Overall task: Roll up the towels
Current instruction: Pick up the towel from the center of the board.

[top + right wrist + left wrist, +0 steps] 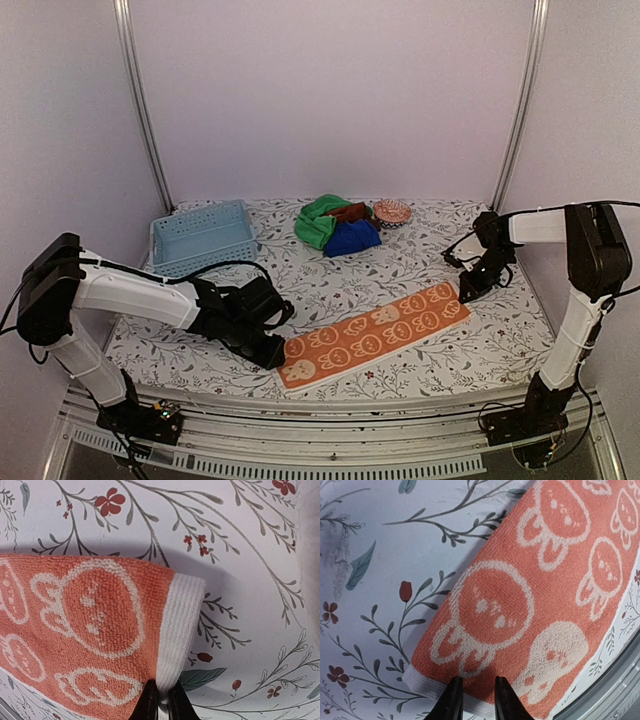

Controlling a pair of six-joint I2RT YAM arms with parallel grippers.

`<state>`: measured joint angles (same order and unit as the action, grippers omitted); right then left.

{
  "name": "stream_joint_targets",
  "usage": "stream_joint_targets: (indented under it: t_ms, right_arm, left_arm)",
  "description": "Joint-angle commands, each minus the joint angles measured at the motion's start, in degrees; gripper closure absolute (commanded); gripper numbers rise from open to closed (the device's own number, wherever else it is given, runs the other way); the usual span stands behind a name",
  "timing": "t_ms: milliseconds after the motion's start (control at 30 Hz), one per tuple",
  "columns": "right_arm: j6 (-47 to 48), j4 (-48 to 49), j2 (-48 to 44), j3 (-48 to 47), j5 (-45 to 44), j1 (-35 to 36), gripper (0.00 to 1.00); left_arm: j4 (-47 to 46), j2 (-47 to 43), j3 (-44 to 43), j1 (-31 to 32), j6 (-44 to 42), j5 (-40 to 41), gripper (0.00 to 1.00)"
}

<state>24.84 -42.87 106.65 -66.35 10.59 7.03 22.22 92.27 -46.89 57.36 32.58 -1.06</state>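
Note:
The orange towel [375, 335] with cream bunny shapes lies stretched flat, running diagonally across the front of the table. My left gripper [272, 352] is at its near left end. In the left wrist view its jaws [475, 695] stand a little apart, just over the towel [530, 595] and its white hem, gripping nothing. My right gripper [466, 293] is at the far right end. There it [162, 700] is shut on the white hem [177, 630], which is raised slightly and casts a shadow. Green [318, 222], deep blue [352, 239] and rust-brown [350, 211] towels lie bunched at the back.
A light blue slotted basket [203, 235] stands at the back left. A small patterned bowl [392, 211] sits right of the towel pile. The table's front edge [330, 392] runs just below the orange towel's near end.

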Motion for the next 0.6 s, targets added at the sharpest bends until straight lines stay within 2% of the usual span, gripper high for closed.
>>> stream_joint_targets:
  t_ms: [0,167,333,433,567]
  right_arm:
    - [0.26,-1.82,0.19,0.44,6.19,0.20,0.93]
    - [0.07,-2.96,0.14,0.01,6.66,0.28,0.83]
    - [0.09,-0.68,1.10,1.66,0.80,0.28,0.84]
    - [0.32,-0.41,0.99,2.18,-1.30,0.23,0.96]
    - [0.96,-1.87,-3.75,0.58,2.57,0.29,0.97]
  left_arm:
    - [1.33,0.72,-0.59,0.15,-0.77,1.09,0.74]
    - [1.60,0.52,-0.83,0.04,-1.19,1.54,0.75]
    - [1.61,0.24,-0.79,-0.13,-1.26,1.92,0.74]
    - [1.73,-0.13,-0.66,-0.16,-1.14,2.35,0.75]
    - [2.55,-1.06,-0.65,-0.32,-1.22,3.60,0.75]
